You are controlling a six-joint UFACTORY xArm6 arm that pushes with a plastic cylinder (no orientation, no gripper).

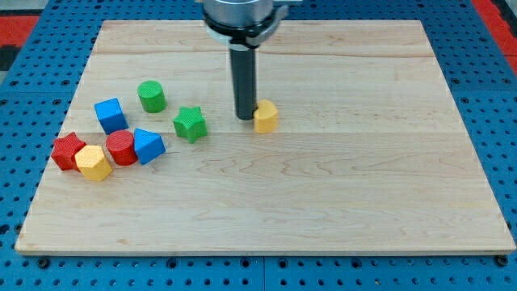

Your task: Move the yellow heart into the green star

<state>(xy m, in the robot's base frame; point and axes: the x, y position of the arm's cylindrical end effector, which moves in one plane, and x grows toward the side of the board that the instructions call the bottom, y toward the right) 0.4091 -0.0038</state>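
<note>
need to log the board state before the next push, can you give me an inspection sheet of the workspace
surface: pale wooden board, flat.
job's things: yellow heart near the board's middle; green star to its left in the view, clearly apart from it.
clutter: green cylinder, blue cube, red star, yellow hexagon block, red cylinder and blue triangular block, grouped at the view's left.
hand: none fitted; my tip sits right at the yellow heart's left side, between it and the green star.
cables: nothing seen.
surroundings: blue pegboard around the board, red strips in the view's top corners.
</note>
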